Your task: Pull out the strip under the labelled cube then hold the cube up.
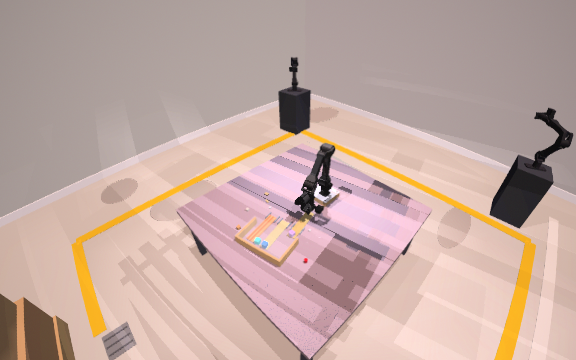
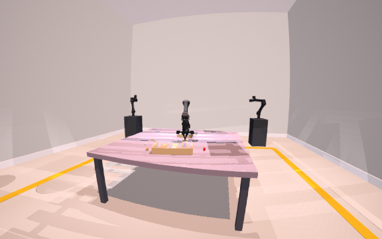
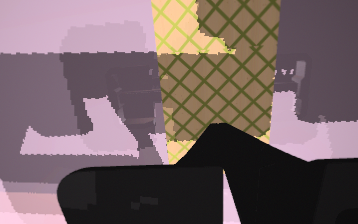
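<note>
My gripper (image 1: 311,212) (image 2: 185,139) (image 3: 217,131) points down and is shut on the near end of a yellow strip with a green criss-cross pattern (image 1: 301,226) (image 3: 217,92). The fingers hide the exact contact. The strip lies low, partly out of the open side of the wooden tray (image 1: 263,252) (image 2: 172,151). A purple cube (image 1: 291,233) (image 2: 184,145) is by its far end; whether they touch is too small to tell. A cyan cube (image 1: 257,240) and a blue cube (image 1: 265,244) are farther left in the tray. No label is readable on any cube.
Orange strips (image 1: 262,227) and a pale yellow strip (image 1: 278,233) lie left in the tray. A red object (image 1: 305,260) (image 2: 204,149) stands right of it, an orange block (image 1: 238,227) (image 2: 147,149) left. Small pale pieces lie on the table (image 1: 368,220) behind the tray.
</note>
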Controlling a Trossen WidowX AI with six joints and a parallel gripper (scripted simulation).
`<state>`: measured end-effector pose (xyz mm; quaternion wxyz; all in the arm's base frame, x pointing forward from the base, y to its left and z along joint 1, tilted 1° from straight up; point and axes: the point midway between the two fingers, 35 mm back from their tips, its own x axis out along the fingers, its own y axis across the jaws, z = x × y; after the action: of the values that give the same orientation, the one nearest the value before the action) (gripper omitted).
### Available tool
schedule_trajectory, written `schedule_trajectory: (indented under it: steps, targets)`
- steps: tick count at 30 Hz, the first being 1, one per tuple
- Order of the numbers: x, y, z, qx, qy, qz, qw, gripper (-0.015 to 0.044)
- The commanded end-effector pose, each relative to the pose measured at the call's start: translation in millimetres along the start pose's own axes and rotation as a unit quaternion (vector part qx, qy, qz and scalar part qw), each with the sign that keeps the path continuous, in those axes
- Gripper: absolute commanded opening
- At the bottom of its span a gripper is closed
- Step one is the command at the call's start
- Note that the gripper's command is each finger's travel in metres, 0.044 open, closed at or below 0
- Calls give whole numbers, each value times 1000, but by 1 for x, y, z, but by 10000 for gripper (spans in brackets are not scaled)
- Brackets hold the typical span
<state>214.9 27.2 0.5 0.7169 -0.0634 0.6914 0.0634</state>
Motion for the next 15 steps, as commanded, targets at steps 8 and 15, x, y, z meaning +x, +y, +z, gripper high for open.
schedule_trajectory:
  steps: [8,15]
  targets:
    - [4,1,-24,-2,15,2,1000,0]
    - [4,1,-24,-2,15,2,1000,0]
